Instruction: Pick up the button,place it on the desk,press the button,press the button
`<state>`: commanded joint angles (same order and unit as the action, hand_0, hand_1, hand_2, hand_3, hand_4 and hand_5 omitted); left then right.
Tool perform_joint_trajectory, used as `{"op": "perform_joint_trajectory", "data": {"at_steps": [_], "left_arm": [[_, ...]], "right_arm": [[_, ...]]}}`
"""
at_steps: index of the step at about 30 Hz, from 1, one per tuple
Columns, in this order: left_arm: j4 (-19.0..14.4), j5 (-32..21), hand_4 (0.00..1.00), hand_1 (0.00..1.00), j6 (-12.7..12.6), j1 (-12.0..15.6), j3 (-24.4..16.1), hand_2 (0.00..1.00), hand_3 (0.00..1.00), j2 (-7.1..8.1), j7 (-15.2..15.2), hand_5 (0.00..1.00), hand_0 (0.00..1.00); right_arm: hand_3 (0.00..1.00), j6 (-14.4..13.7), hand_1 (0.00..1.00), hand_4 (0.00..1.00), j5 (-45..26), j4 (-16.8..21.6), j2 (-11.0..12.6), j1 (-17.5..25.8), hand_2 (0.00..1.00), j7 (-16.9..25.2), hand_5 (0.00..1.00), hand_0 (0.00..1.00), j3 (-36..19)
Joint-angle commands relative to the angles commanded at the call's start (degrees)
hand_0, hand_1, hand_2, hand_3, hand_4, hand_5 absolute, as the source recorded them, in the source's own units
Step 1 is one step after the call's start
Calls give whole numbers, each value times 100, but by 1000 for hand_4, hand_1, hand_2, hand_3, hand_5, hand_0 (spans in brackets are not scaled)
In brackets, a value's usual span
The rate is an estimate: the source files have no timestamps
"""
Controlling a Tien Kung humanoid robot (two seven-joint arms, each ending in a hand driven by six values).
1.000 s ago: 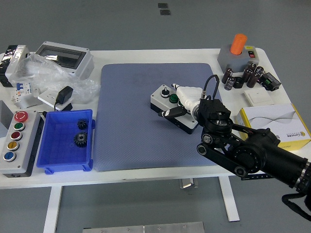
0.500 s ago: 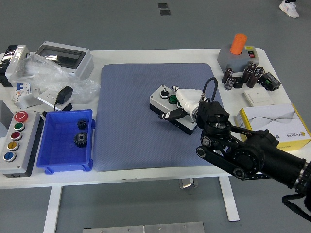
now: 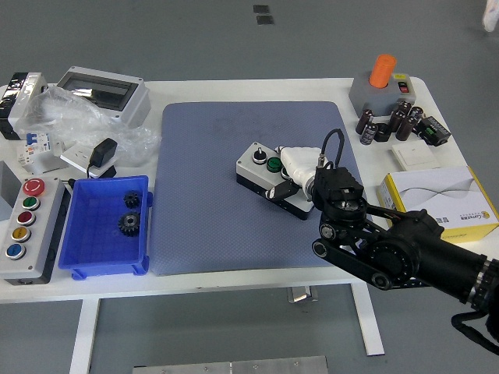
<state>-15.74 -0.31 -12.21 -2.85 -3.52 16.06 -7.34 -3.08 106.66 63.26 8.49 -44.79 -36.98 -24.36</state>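
A small grey button box [image 3: 260,167] with a black base lies on the blue mat [image 3: 203,195], near its middle right. On its top are a black knob [image 3: 260,155] and a green button [image 3: 274,164]. My right hand [image 3: 292,178] comes in from the lower right and covers part of the box's right end. Its white fingers [image 3: 297,162] curl over the top and its dark thumb [image 3: 281,192] rests against the box's near side. The far part of the right end of the box is hidden under the hand. My left arm is out of view.
A blue bin [image 3: 86,226] holding gears [image 3: 129,222] stands left of the mat. A grey panel with several coloured buttons [image 3: 23,226] is at the far left. A yellow-white carton [image 3: 440,199], dark capacitors [image 3: 390,125] and an orange-topped grey block [image 3: 382,78] stand at the right.
My right hand has moved left and a little nearer over the box. The button box has shifted slightly left on the mat with it.
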Motion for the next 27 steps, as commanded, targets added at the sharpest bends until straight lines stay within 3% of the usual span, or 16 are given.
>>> {"op": "perform_joint_trajectory", "data": {"at_steps": [2,3,8,9,13,14,15,20,21,26,27], "left_arm": [[0,1,526,632,3,4,-6,577,569,2,5,114,630],[0,0,526,632,4,6,-7,577,569,2,7,114,630],[-2,18,526,632,4,5,-28,577,569,0,16,114,630],[-2,22,526,632,4,5,-34,577,569,-1,18,114,630],[-2,34,526,632,4,9,-54,577,569,-4,26,114,630],[-1,33,526,632,3,11,-57,577,569,-6,28,114,630],[0,31,526,632,2,14,-59,577,569,-8,29,114,630],[3,21,526,632,-6,27,-74,577,569,-13,35,114,630],[4,17,526,632,-7,28,-73,577,569,-13,37,114,630],[5,-1,526,632,-10,24,-58,577,569,-16,45,114,630],[5,-7,526,632,-9,22,-49,577,569,-16,45,114,630]], "right_arm": [[802,-29,561,798,24,-10,-4,-3,632,0,246,374,13],[751,-37,477,787,44,-17,-6,-6,577,0,249,278,21],[751,-86,477,787,138,-64,-12,-12,577,0,249,278,85],[673,-102,438,734,154,-64,-12,-11,508,0,226,233,95],[673,-253,438,734,214,55,24,-10,508,25,226,233,160],[673,-313,438,734,238,143,53,-17,508,117,226,233,190],[497,-353,413,602,277,243,87,-28,422,229,87,238,217],[497,-240,413,602,473,830,332,-159,422,935,87,238,417],[364,-229,404,513,496,961,381,-199,366,1092,2,250,478],[364,-435,404,513,574,1407,542,-430,366,1806,2,250,844],[408,-489,420,443,570,1396,559,-484,372,1939,2,269,936]]}}
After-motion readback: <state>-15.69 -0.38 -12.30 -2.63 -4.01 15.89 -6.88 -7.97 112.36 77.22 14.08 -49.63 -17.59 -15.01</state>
